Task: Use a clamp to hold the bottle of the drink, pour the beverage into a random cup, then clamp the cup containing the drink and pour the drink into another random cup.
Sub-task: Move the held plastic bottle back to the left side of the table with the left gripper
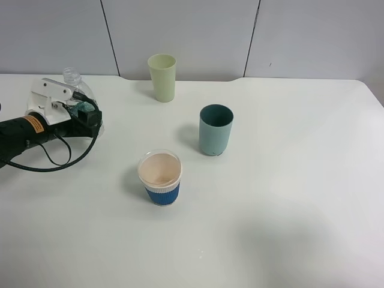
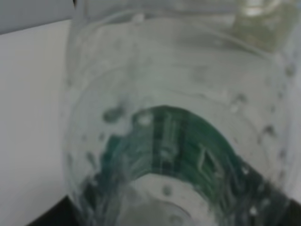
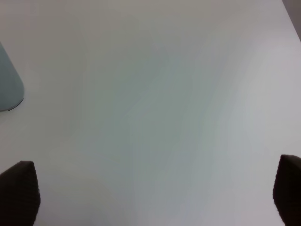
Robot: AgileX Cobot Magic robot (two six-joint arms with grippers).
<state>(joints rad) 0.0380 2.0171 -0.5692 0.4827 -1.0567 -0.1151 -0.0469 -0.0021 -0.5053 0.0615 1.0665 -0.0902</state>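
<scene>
The bottle of the drink, clear with a green label, stands at the table's far left. My left gripper is closed around its body. In the left wrist view the bottle fills the picture, with droplets on its wall, and hides the fingers. The teal cup stands upright at mid-table; I cannot make out any liquid in its dark inside. In front of it to the left is the blue-banded white cup, which looks empty. My right gripper hangs open over bare table, with a teal cup's edge off to one side.
A pale yellow-green tumbler stands at the back near the wall. The left arm's black cable loops over the table. The white table reaches to the right edge.
</scene>
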